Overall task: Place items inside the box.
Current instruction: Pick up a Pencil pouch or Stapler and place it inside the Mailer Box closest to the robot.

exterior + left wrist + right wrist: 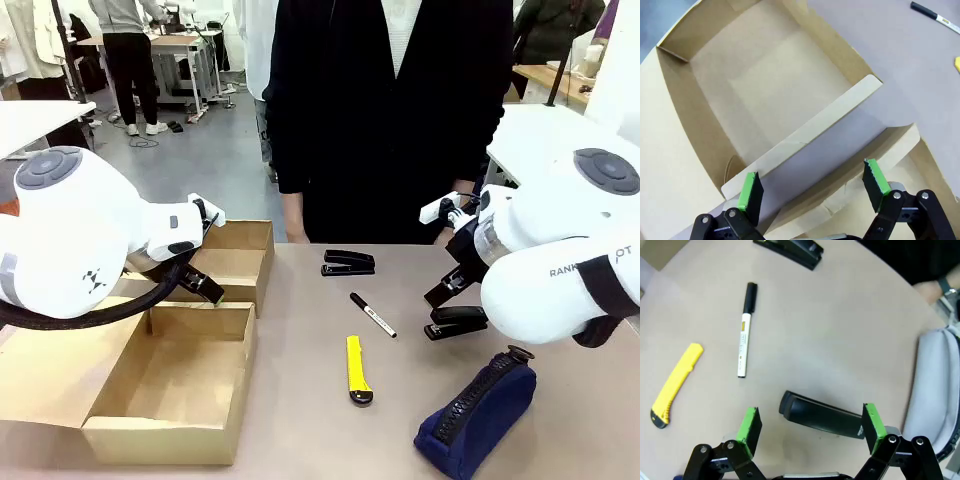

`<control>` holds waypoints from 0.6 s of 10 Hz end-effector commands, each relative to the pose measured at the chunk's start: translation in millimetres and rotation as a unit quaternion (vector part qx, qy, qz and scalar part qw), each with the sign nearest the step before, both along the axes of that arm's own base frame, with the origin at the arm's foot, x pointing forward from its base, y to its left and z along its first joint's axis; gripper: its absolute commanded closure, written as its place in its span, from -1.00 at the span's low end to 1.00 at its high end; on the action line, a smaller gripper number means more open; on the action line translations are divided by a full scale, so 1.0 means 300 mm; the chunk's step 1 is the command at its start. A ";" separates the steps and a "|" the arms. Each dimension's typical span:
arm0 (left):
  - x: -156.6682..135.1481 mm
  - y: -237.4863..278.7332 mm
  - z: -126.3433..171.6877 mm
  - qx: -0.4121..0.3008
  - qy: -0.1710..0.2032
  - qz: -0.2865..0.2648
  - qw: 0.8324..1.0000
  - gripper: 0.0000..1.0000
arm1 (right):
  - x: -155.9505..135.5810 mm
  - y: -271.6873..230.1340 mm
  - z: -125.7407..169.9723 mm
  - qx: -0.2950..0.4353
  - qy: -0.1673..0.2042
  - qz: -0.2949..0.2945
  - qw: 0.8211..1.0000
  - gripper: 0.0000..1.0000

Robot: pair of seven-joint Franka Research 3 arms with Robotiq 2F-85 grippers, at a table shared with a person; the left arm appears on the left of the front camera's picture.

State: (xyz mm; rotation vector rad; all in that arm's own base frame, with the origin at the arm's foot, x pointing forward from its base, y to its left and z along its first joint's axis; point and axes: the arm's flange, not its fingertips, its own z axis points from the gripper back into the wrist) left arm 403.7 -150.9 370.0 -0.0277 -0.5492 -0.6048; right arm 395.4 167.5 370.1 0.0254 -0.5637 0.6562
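The open cardboard box point(170, 440) sits at the table's left, and the gap between it and a second open box lies under my left gripper point(812, 185), which is open and holds nothing. In the front view that left gripper point(205, 285) hangs over the box's far flap. My right gripper point(810, 427) is open just above a black stapler point(822, 415), which lies between its green pads and nearer the right one. The front view shows this stapler point(458, 322) below the right gripper point(445, 290). On the table lie a second stapler point(348, 262), the black marker point(372, 314), the yellow knife point(358, 369) and the navy pouch point(478, 412).
A grey pouch point(935, 385) lies beside the right gripper. A person in dark clothes point(390, 120) stands at the far edge, with a hand point(935, 287) near the table. The box's flaps point(805, 135) stand out around its opening.
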 end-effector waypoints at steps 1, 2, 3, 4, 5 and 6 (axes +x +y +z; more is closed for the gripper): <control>0.000 0.000 0.000 0.000 0.000 0.000 1.000 -1.00 | 0.000 0.000 0.000 0.000 0.000 0.000 1.000 -1.00; 0.000 0.000 0.000 0.000 0.000 0.000 1.000 -1.00 | 0.000 0.000 0.000 0.000 0.000 0.000 1.000 -1.00; 0.000 0.000 0.000 0.000 0.000 0.000 1.000 -1.00 | 0.000 0.000 0.000 0.000 0.000 0.000 1.000 -1.00; 0.000 0.000 0.000 0.000 0.000 0.000 1.000 -1.00 | 0.000 0.000 0.000 0.000 0.000 0.000 1.000 -1.00; 0.000 0.000 0.000 0.000 0.000 0.000 1.000 -1.00 | 0.000 0.000 0.000 0.000 0.000 0.000 1.000 -1.00; 0.000 0.000 0.000 0.000 0.000 0.000 1.000 -1.00 | 0.000 0.000 0.000 0.000 0.000 0.000 1.000 -1.00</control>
